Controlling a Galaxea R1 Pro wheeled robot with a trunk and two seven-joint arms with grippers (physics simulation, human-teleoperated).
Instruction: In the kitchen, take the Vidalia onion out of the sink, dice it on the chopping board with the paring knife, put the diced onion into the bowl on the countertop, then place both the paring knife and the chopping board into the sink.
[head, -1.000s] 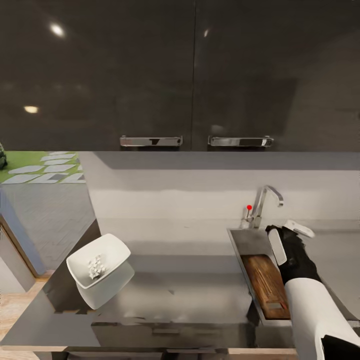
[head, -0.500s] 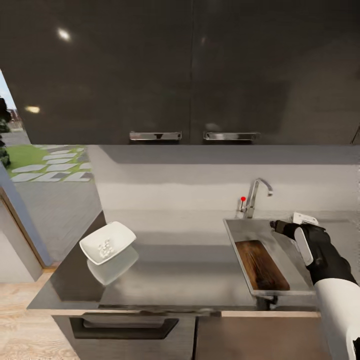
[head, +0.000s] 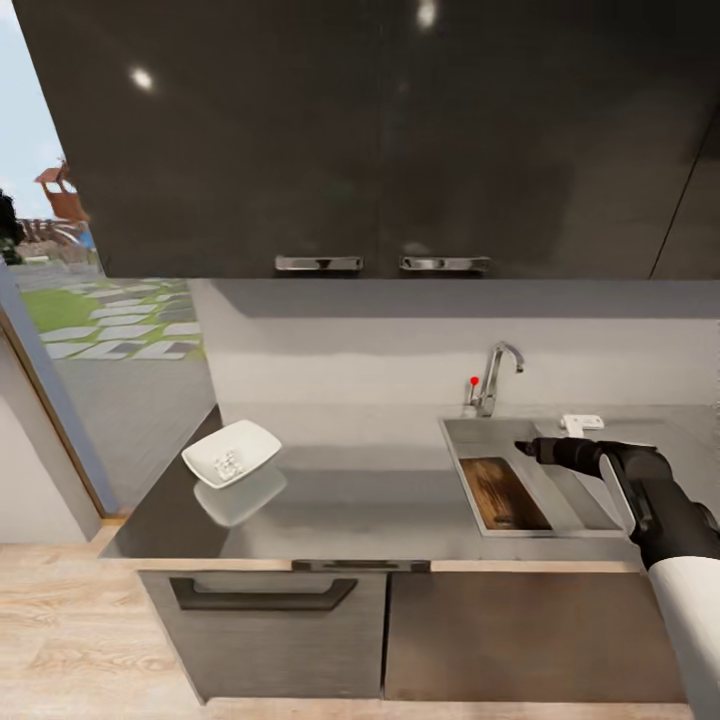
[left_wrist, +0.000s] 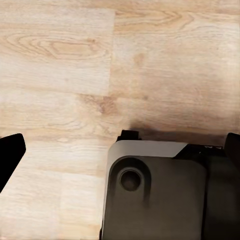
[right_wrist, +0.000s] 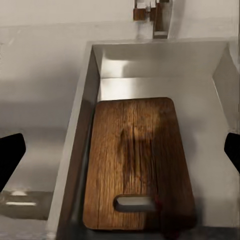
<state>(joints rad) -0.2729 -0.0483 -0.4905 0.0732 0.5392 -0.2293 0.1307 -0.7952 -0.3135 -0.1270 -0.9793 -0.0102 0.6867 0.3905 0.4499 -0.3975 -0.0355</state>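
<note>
Task looked nearly wrapped, judging from how things lay. The chopping board (right_wrist: 137, 165) lay flat on the floor of the sink (right_wrist: 150, 60), against the wall nearer the bowl, its handle slot towards the front edge; in the head view the board (head: 503, 492) took up that same half of the basin. The white bowl (head: 232, 453) stood on the worktop (head: 380, 500) well apart from the sink, with small pale bits in it (head: 229, 463), most likely the diced onion, too small to confirm. No whole onion was visible anywhere. Paring knife: I couldn't place it. A reddish smudge sat at the board's near corner beside the slot in the right wrist view, possibly the handle, too blurred to call. So the knife step was unverified; everything else read as done. The right end effector (head: 520, 449) hung above the sink over the board, released, fingertips spread wide at either edge of its wrist view, nothing between them. The left end effector (left_wrist: 120, 155) pointed down at the wood-plank floor (left_wrist: 60, 60) and the robot's own base (left_wrist: 155, 195), also spread and empty. The faucet (head: 493, 375) stood at the back of the sink.
</note>
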